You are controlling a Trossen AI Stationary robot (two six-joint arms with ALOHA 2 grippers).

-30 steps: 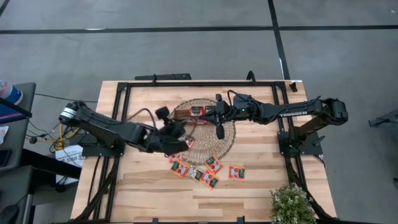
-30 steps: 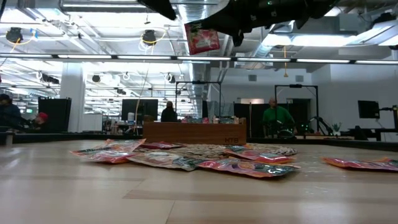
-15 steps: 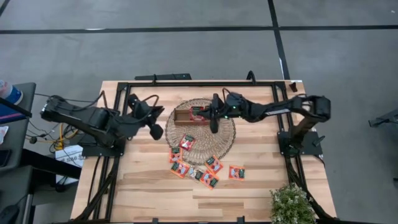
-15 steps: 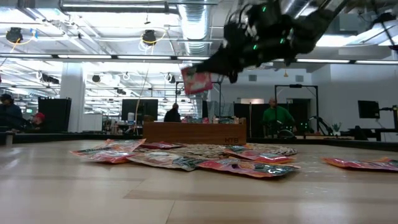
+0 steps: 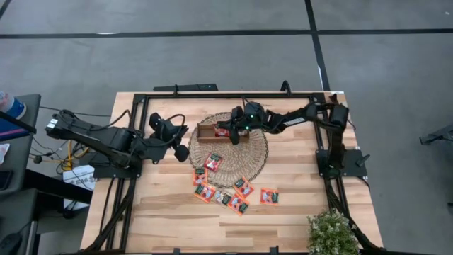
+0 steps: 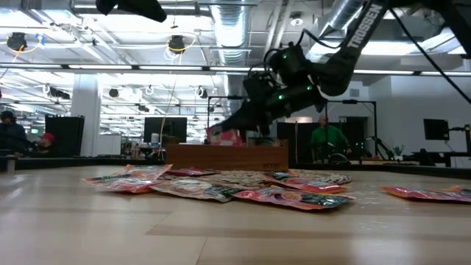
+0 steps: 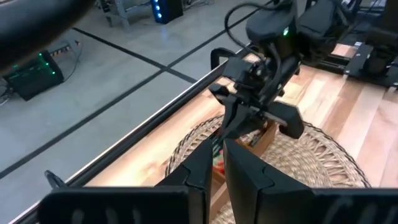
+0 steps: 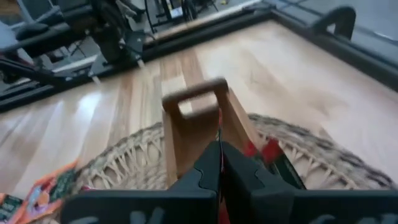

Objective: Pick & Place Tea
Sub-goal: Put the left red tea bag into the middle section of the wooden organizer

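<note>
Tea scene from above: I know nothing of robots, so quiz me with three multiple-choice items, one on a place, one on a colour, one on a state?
1. Where does the wooden tray stand?
A. On the round woven mat
B. Beside the plant
C. On the floor

2. What colour are the loose tea sachets, mainly?
A. Blue
B. Red-orange
C. Black

3. How is the right gripper?
A. Wide open, empty
B. Shut on a sachet
C. Out of sight

Answers:
1 A: the wooden tray sits on the woven mat.
2 B: the tea sachets are red-orange.
3 B: the right gripper, over the tray, pinches a sachet; the left gripper waits beside the mat.
</note>
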